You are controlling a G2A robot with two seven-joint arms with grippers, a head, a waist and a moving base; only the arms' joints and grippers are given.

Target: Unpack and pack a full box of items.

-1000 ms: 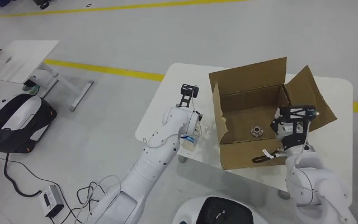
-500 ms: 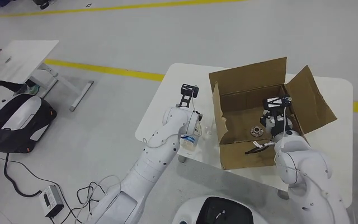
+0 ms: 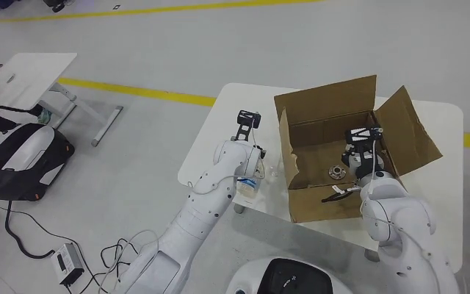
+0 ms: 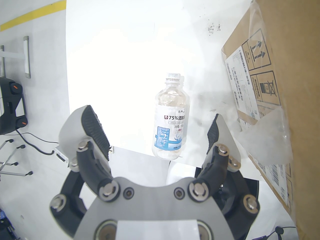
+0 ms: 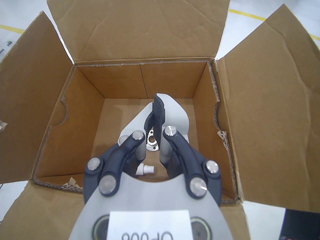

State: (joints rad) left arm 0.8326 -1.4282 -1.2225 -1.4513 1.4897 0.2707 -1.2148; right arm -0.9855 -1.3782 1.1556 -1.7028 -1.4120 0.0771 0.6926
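The white tabletop [image 3: 220, 132] has bare surface across its left part, from the rounded left edge up to the side wall of the cardboard box [image 3: 323, 103]. This strip gives the left arm open room.

The left claw [image 4: 152, 113] hovers over the near edge of the tabletop. Its fingers are spread wide apart and hold nothing. A clear bottle [image 4: 171, 118] with a blue and white label rests on the tabletop close to that near edge, with its cap end pointing away from the claw. In the left wrist view the bottle appears in the gap between the two fingers, nearer to the finger on the box side. No contact with either finger is visible. The bottle is near the box wall but apart from it. A scrap of clear plastic film [image 4: 265, 136] hangs off that wall.

The box occupies the right part of the tabletop. All four flaps are folded outward, so the opening is unobstructed.

The right claw [image 5: 156, 112] is above the box interior, with its fingers pressed together and nothing between them. On the box floor beneath it lie a round metal flange [image 5: 150, 143] and, just beside that, a small white cylindrical part [image 5: 146, 169].
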